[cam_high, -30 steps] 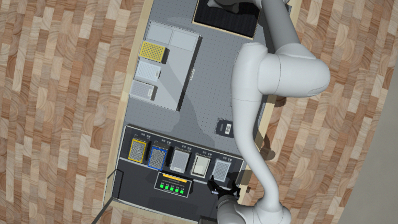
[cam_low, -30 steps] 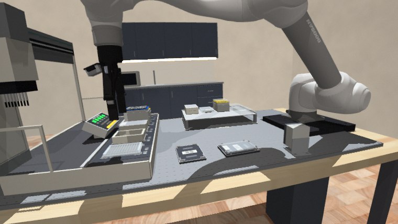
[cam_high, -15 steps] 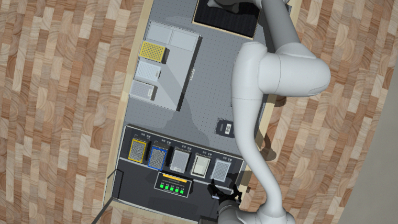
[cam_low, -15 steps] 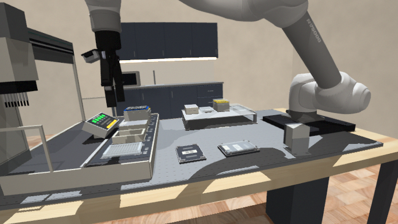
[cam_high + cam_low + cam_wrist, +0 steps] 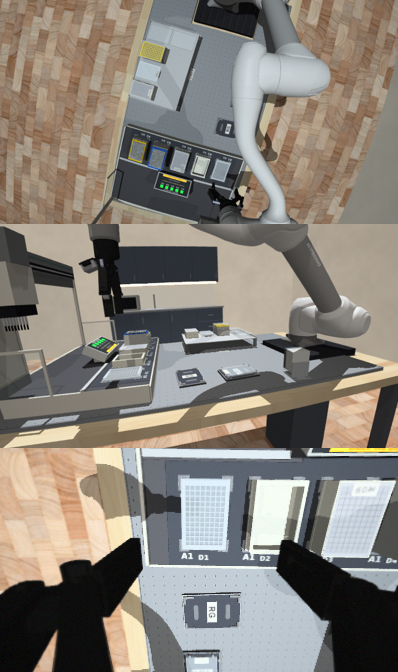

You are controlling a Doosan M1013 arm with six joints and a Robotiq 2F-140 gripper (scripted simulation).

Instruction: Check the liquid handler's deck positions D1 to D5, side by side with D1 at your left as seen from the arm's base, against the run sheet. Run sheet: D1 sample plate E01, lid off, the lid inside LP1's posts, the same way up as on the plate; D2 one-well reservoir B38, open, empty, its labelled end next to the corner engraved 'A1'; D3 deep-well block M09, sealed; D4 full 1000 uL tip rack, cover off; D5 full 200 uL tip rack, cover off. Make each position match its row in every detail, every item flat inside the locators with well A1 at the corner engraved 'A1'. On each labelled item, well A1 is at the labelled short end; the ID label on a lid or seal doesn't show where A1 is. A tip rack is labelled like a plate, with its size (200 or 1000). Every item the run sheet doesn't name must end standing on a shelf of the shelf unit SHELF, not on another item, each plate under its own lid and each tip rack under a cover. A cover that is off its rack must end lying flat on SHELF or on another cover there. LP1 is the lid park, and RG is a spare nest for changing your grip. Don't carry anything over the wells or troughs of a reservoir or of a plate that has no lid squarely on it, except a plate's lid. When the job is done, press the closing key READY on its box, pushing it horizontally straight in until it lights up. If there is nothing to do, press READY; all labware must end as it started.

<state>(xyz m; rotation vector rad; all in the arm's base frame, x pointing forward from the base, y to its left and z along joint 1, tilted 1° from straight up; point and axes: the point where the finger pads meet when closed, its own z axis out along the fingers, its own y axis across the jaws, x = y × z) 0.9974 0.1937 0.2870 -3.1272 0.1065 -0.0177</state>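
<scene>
My gripper point(image 5: 225, 199) is open and empty, high above the deck's near-right end; it also shows in the side view point(image 5: 111, 304) and the wrist view point(image 5: 212, 568). On the deck, D1 holds an uncovered sample plate point(image 5: 205, 513), D2 an open cream reservoir point(image 5: 276, 513), and D3 a sealed deep-well block point(image 5: 357, 513). D4 holds a blue-framed tip rack point(image 5: 157, 157) and D5 a yellow-framed tip rack point(image 5: 137, 150), both uncovered. A clear lid point(image 5: 238, 371) lies in the lid park. The RG nest point(image 5: 211, 610) is empty.
The shelf unit point(image 5: 167, 69) carries a yellow tip rack point(image 5: 152, 51), two pale items point(image 5: 147, 70) point(image 5: 142, 90) and two clear covers point(image 5: 171, 37). A panel with green lights point(image 5: 173, 184) sits behind the deck row. A grey box point(image 5: 296, 361) stands near the arm's base.
</scene>
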